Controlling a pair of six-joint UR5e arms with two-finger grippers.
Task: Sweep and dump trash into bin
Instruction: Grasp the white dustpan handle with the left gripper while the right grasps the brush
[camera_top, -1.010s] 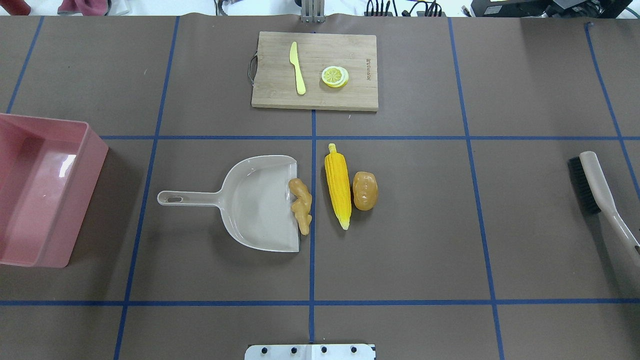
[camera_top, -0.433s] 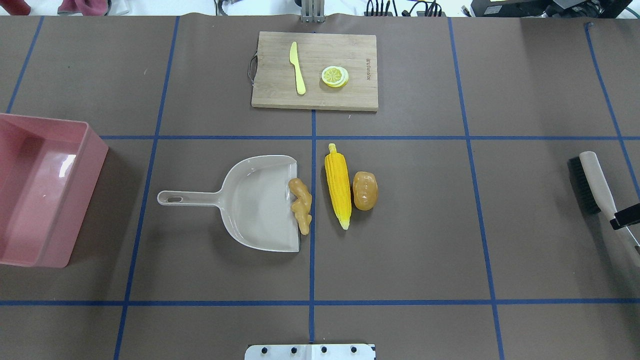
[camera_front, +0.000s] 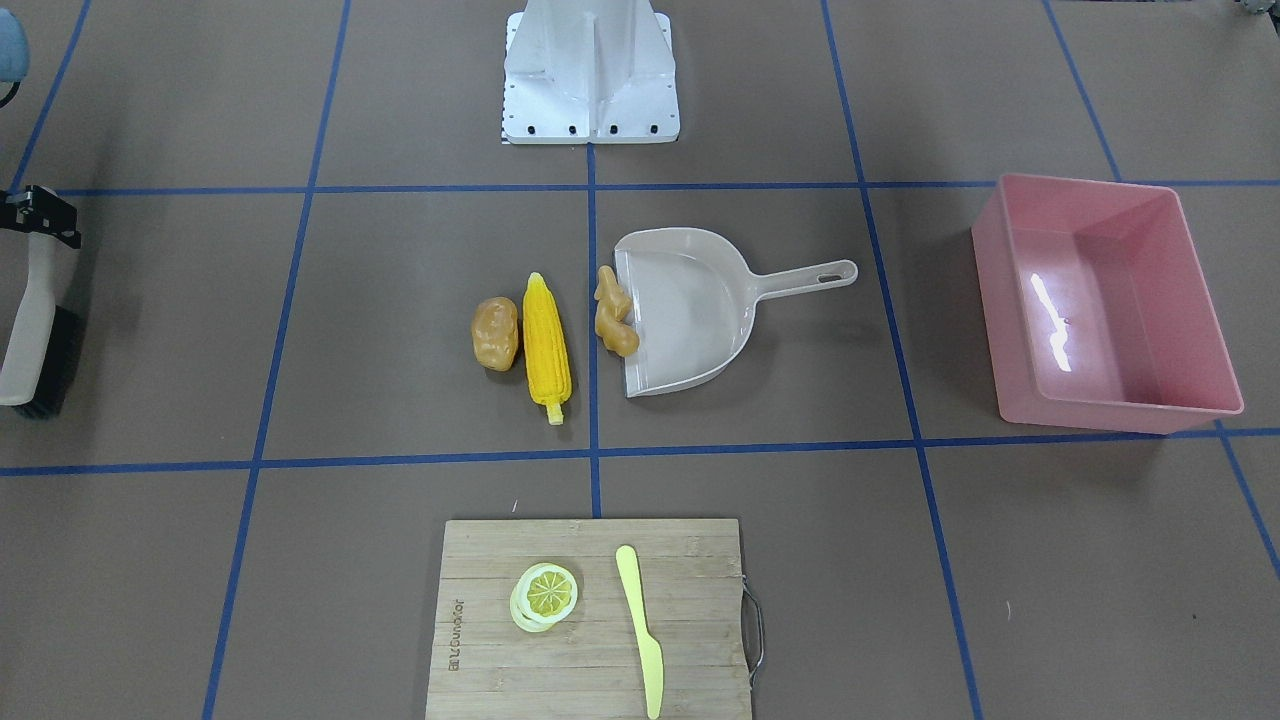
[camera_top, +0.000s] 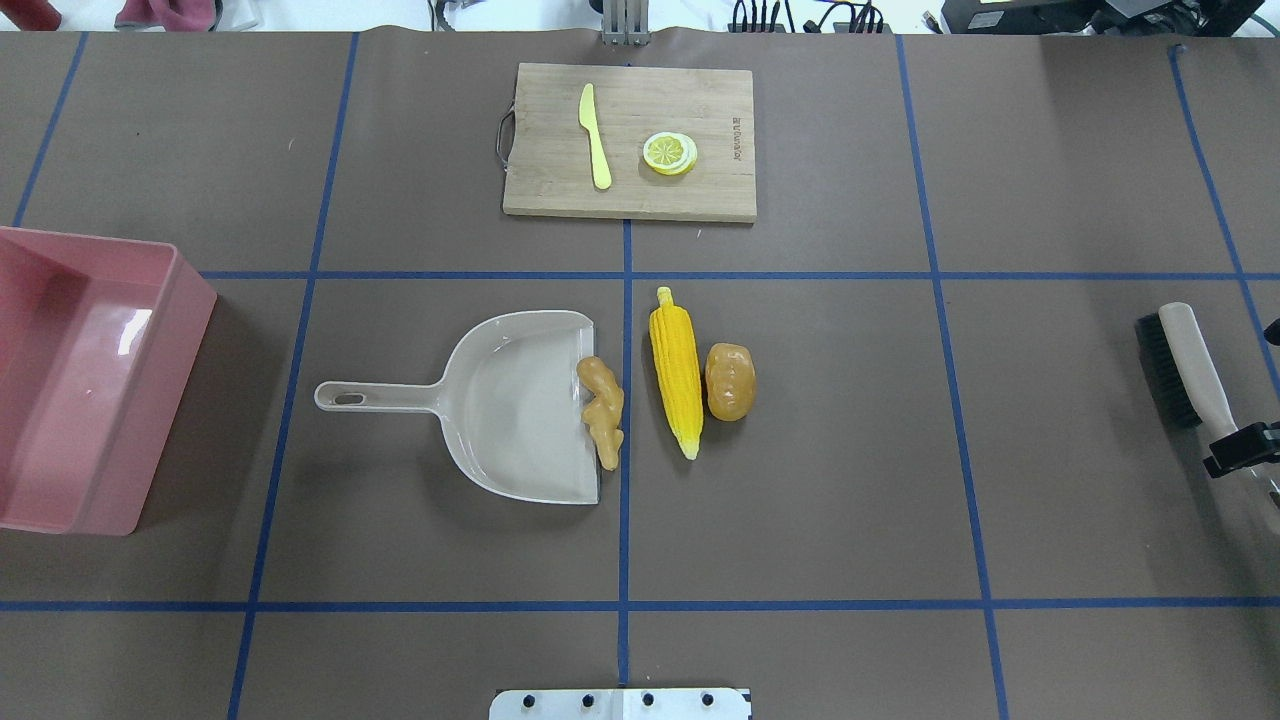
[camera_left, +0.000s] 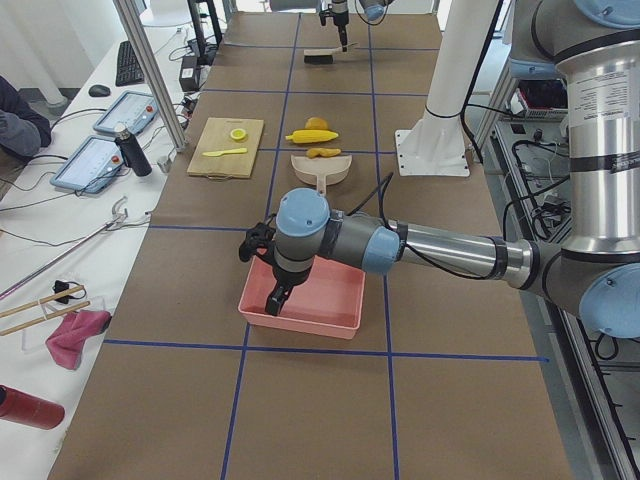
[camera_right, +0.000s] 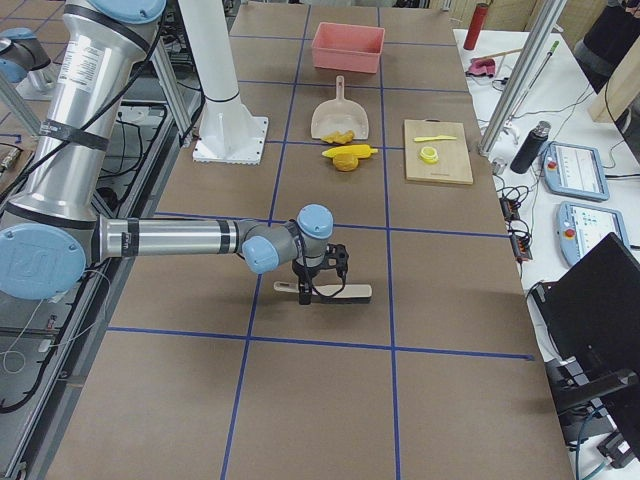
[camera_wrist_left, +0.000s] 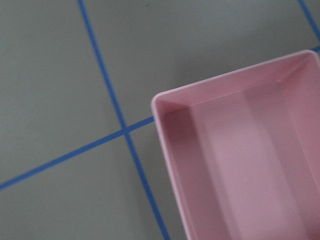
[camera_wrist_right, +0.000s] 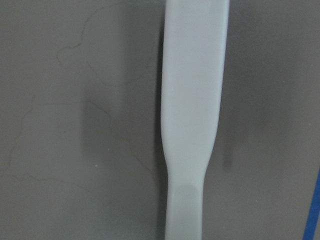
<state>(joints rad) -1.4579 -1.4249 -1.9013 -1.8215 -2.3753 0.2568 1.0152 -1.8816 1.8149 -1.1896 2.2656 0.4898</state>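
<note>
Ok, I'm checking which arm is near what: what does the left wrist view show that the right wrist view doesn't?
Only the left wrist view shows the pink bin, one corner, with nothing in the visible part. Only the right wrist view shows the brush handle, pale, running up the frame. Both show the brown table cover and blue tape.
</note>
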